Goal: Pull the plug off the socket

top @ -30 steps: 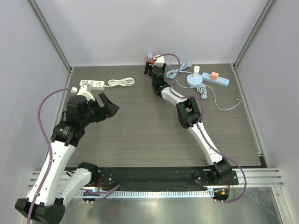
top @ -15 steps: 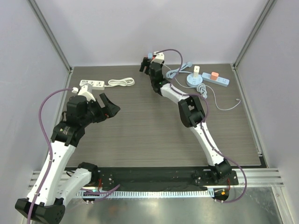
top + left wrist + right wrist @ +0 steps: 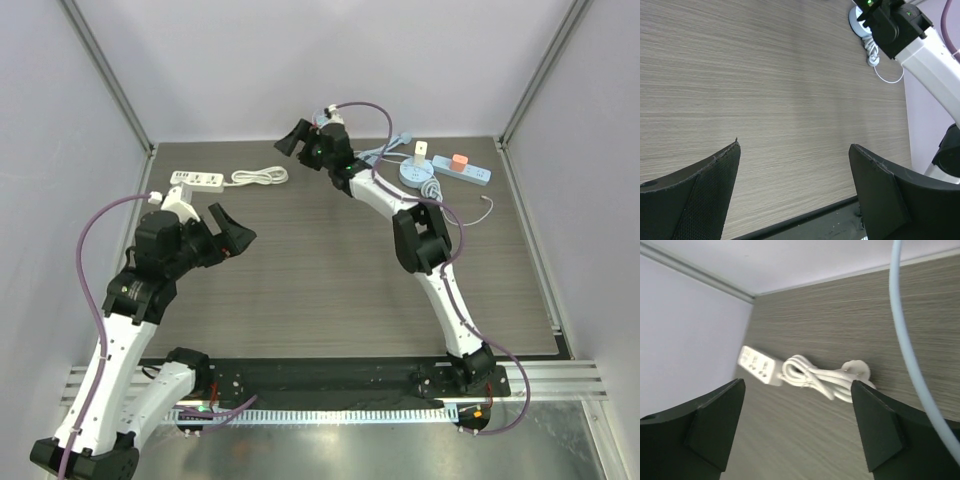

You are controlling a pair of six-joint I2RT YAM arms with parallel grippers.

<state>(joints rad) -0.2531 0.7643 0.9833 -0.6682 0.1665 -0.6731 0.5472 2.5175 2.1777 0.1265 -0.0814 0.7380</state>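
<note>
Two strips: white strip [image 3: 197, 179], blue strip [image 3: 462, 170]. One orange plug [image 3: 459, 160]. Both arms' jaws wide, empty.

A: Item at far left?
B: A white power strip [image 3: 196, 179], lying flat on the wood-grain worktop [image 3: 320, 280], towards its far-left corner.
A: And just beside it?
B: A white cord [image 3: 260, 176], bundled in loops, at the strip's right end.

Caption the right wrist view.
Open right gripper above a white power strip and its coiled cord, pale blue cable crossing the foreground.
</note>
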